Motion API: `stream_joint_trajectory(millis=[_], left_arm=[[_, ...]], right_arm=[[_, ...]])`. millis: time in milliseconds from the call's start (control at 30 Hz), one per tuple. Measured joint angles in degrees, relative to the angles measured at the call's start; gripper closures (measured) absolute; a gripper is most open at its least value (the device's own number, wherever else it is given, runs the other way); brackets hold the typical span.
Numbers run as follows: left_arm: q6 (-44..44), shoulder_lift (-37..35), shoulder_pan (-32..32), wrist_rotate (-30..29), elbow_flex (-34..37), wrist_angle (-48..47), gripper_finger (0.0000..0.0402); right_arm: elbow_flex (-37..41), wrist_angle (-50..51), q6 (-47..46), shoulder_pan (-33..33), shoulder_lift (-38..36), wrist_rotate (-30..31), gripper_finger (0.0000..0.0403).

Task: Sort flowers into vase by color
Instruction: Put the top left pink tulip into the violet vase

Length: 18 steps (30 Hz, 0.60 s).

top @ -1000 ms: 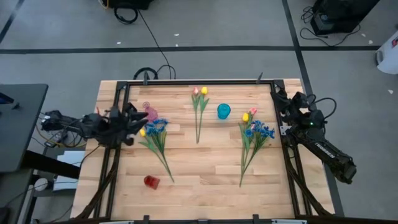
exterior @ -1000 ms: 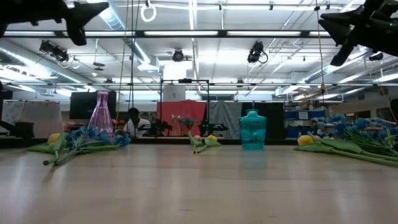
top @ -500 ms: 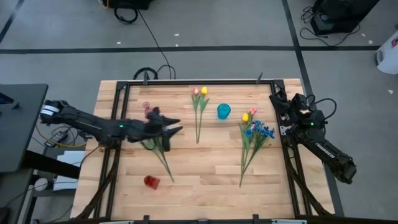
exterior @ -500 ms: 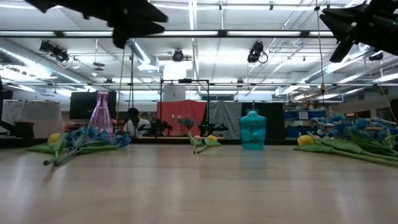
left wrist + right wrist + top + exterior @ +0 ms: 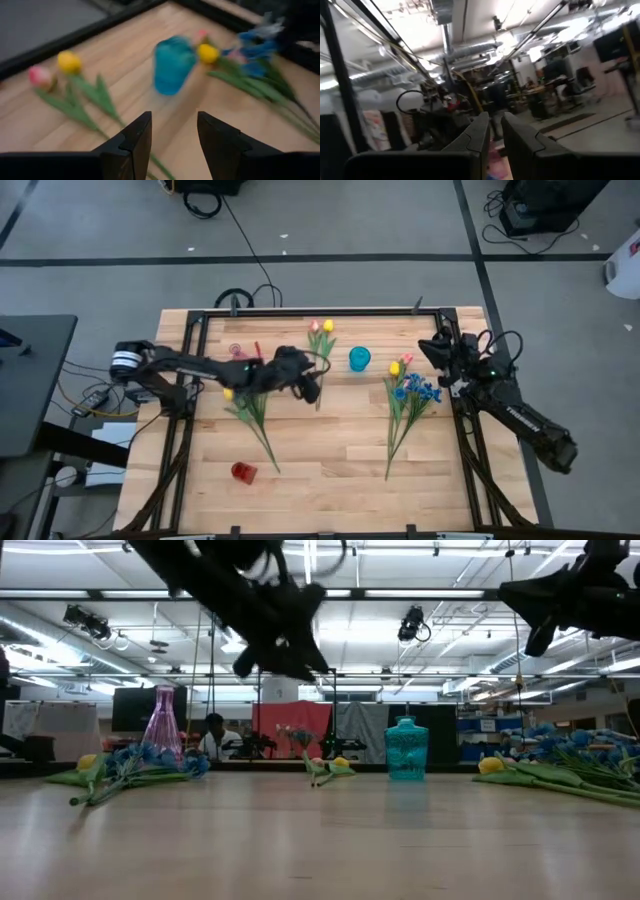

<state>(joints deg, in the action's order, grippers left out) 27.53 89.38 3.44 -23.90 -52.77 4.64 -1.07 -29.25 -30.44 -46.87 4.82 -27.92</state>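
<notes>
My left gripper (image 5: 312,388) (image 5: 172,135) is open and hangs in the air over the table's middle, beside the green stems of a pink tulip (image 5: 314,326) and a yellow tulip (image 5: 328,326) lying flat. The blue vase (image 5: 359,359) (image 5: 172,65) stands upright just beyond. A left bunch (image 5: 258,420) with a yellow tulip and blue blossoms lies partly under my left arm. A right bunch (image 5: 410,395) of yellow, pink and blue flowers lies near my right gripper (image 5: 430,348), which is partly open, raised by the table's right edge. The pink vase (image 5: 163,725) stands at far left.
A small red vase (image 5: 243,471) lies on its side near the table's near-left corner. A black frame (image 5: 320,312) borders the wooden table top. Bare wood lies across the near half between the two bunches. A person (image 5: 213,735) sits far off in the room behind.
My left arm has swung out from the table's left edge toward the middle, passing over the left bunch and coming lower, and now ends beside the middle tulips' stems. My right gripper has shifted a little toward the table's left. The flowers and vases have stayed put.
</notes>
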Motion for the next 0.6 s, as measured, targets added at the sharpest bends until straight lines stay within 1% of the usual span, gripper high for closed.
stream_joint_trajectory(millis=[67,167,233,333,433,600], left_arm=[[1.2,2.5,2.8,1.3,-0.7,0.3,0.0239],[1.7,5.9,6.2,1.9,-1.7,0.0,0.0239],[1.9,7.6,7.9,1.9,-2.4,-0.7,0.0239],[4.0,10.3,9.5,1.9,-3.9,-1.2,0.0239],[4.8,13.5,10.5,2.0,-7.1,-6.6,0.0239],[4.4,18.5,11.6,2.0,-13.5,-14.6,0.0239]], right_arm=[[-0.7,-1.5,2.8,0.0,1.5,0.9,0.0338],[-2.0,-2.3,6.2,0.0,4.3,0.7,0.0338],[-3.3,-2.4,7.0,0.0,6.4,-1.4,0.0338],[-4.9,-2.1,7.8,0.0,10.8,-6.2,0.0338],[-6.0,-2.0,8.8,0.2,15.8,-9.0,0.0338],[-6.3,-3.0,11.5,1.7,22.1,-10.1,0.0338]])
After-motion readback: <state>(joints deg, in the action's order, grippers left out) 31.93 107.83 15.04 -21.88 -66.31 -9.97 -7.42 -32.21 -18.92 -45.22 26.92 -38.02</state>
